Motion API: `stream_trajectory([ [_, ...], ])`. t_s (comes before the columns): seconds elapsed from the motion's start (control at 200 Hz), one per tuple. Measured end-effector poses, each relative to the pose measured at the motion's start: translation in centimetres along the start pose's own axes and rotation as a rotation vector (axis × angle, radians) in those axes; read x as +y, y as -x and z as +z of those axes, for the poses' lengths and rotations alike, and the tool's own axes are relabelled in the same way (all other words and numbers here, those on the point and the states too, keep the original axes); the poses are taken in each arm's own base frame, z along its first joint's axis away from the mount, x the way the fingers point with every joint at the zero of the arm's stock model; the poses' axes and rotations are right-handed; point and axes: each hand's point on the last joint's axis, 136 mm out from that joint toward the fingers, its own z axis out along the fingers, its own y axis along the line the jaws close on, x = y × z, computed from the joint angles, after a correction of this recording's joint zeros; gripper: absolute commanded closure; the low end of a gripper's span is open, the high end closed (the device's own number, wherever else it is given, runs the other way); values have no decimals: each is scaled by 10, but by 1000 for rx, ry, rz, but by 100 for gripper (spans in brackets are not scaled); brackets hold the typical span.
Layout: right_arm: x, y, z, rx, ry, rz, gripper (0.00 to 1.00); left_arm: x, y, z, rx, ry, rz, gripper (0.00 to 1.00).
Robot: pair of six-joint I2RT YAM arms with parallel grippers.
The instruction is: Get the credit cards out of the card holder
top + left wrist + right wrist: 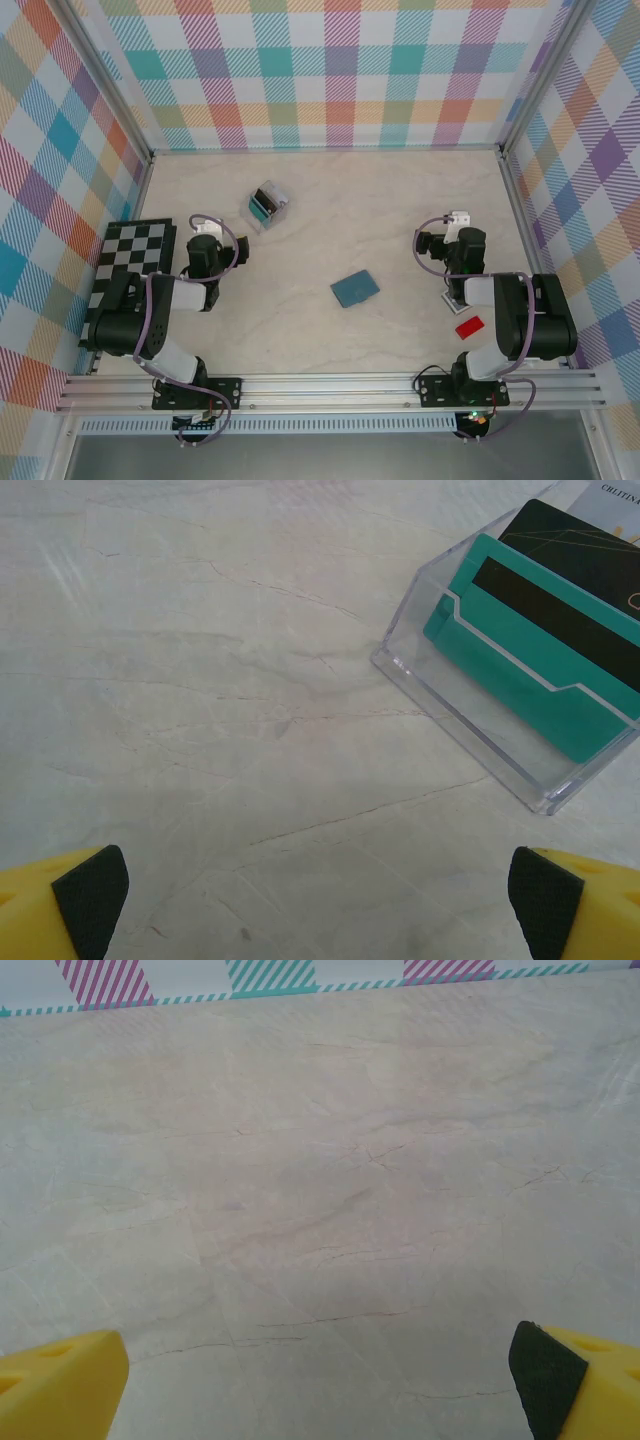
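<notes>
Left gripper [318, 900], right gripper [320, 1375]: jaws wide apart, nothing held.
Card holder [355, 290] stands toward the back left of the table, apart from both arms (seemingly untouched); apparently no cards drawn yet, so the whole job remains.

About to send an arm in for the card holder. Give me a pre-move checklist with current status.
1. The left gripper open and empty: ok.
2. The right gripper open and empty: ok.
3. The clear plastic card holder stands unobstructed on the pale marble-look table toward the back left: ok.
4. Holder open: cannot tell.
5. Left gripper aimed at the holder: roughly ok; it faces the clear plastic box of teal and black cards.
6. Right gripper aimed at the holder: not ok; bare table ahead of it.
</notes>
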Motion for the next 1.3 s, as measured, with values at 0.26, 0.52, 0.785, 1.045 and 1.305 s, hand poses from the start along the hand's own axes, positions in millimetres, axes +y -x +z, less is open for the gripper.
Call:
stream_trajectory([
  [0.26,0,0,0,0,0,0,0,0,0,0,0,0,0,0],
  [0.52,0,0,0,0,0,0,0,0,0,0,0,0,0,0],
  [0.785,0,0,0,0,0,0,0,0,0,0,0,0,0,0],
  [1.045,0,0,0,1,0,0,0,1,0,0,3,5,-3,0],
  [1.305,-1,32,-27,-8,-31,28,0,8,45,-25,1,54,-63,0],
])
